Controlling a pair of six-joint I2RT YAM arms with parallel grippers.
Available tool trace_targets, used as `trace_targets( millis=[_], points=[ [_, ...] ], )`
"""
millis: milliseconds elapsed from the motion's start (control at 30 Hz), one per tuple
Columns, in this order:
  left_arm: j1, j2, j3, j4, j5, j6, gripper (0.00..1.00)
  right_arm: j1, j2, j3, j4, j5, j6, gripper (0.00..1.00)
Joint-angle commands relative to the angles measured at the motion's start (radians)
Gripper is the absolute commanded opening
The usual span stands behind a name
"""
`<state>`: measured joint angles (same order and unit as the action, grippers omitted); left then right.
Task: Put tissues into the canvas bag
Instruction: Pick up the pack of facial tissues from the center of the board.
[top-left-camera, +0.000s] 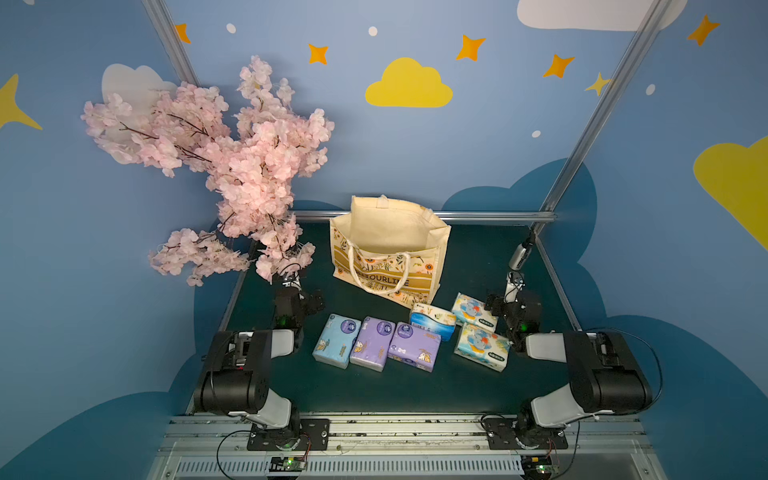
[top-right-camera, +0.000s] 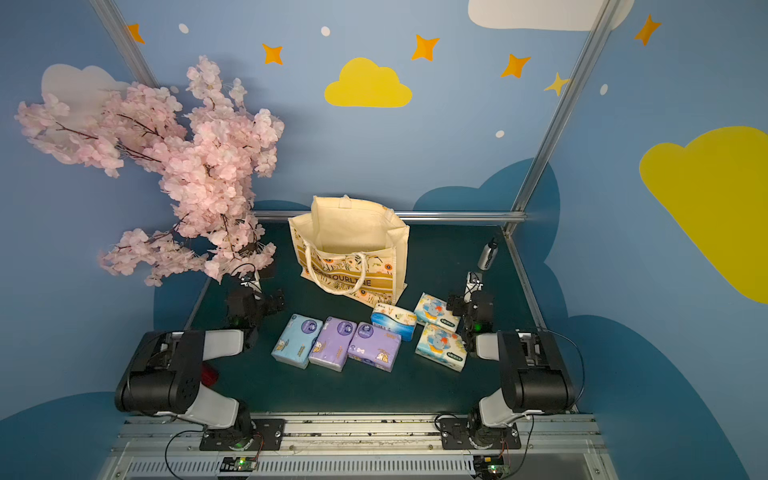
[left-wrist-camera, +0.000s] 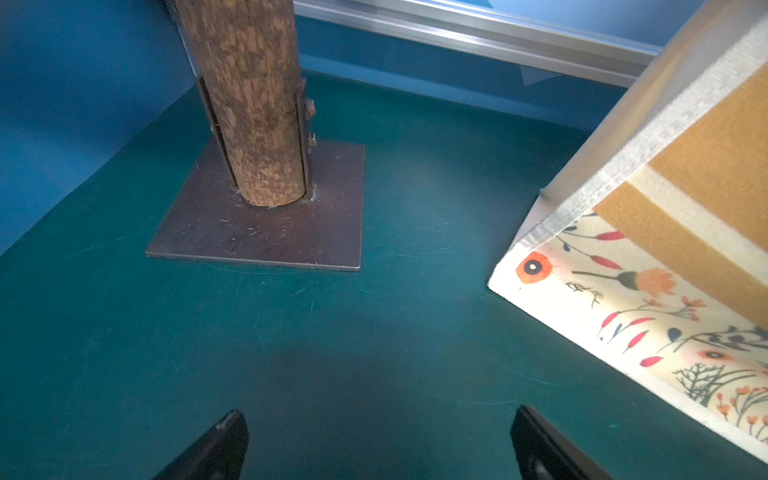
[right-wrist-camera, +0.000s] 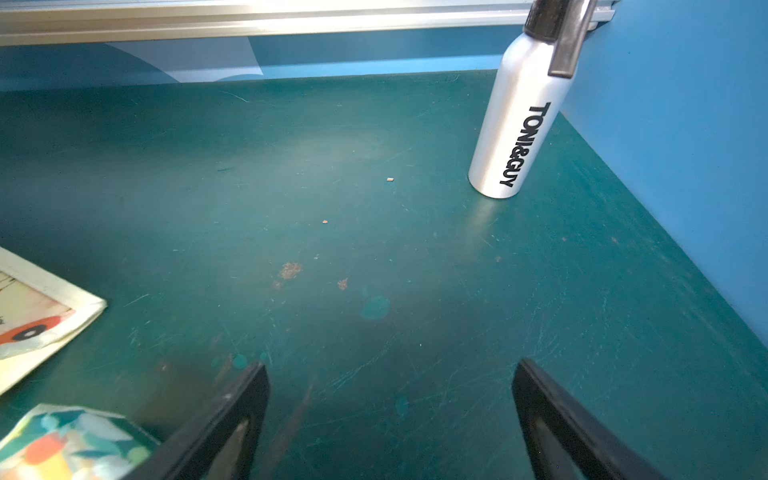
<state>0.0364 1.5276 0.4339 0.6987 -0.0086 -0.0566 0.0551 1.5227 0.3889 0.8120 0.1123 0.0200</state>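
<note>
1. Tissues are lying, all six packs, on the green table, out in front of the canvas bag, on the side toward the near edge.
2. A light blue pack and two purple packs are sitting side by side in a row. A blue-and-white pack is resting just behind them, close to the bag's corner.
3. Two elephant packs are lying nearer the right edge.
4. The canvas bag is standing upright toward the middle of the far edge, its mouth gaping open.
5. The left gripper is hovering by the left edge, jaws spread wide over bare table, between the tree trunk and the bag.
6. The right gripper is hanging beside the farther elephant pack, jaws spread too, facing a silver bottle in the far right corner.
</note>
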Motion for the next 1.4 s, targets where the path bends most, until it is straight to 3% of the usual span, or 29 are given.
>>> trace_targets(
  millis=[0, 1167, 1267, 1367],
  points=[
    [0.0, -0.011, 0.005, 0.002, 0.006, 0.011, 0.99, 0.004, -0.006, 0.0, 0.021, 0.005, 0.004, 0.92],
    [0.002, -0.017, 0.003, 0.005, 0.005, 0.004, 1.0, -0.007, -0.015, 0.012, -0.012, -0.024, 0.008, 0.92],
    [0.004, -0.06, 0.091, -0.181, -0.046, -0.03, 1.0, -0.009, -0.048, 0.03, -0.063, -0.044, 0.005, 0.92],
    [0.004, -0.116, 0.222, -0.484, 0.013, -0.023, 1.0, -0.014, -0.167, 0.093, -0.32, -0.046, 0.029, 0.92]
  ],
)
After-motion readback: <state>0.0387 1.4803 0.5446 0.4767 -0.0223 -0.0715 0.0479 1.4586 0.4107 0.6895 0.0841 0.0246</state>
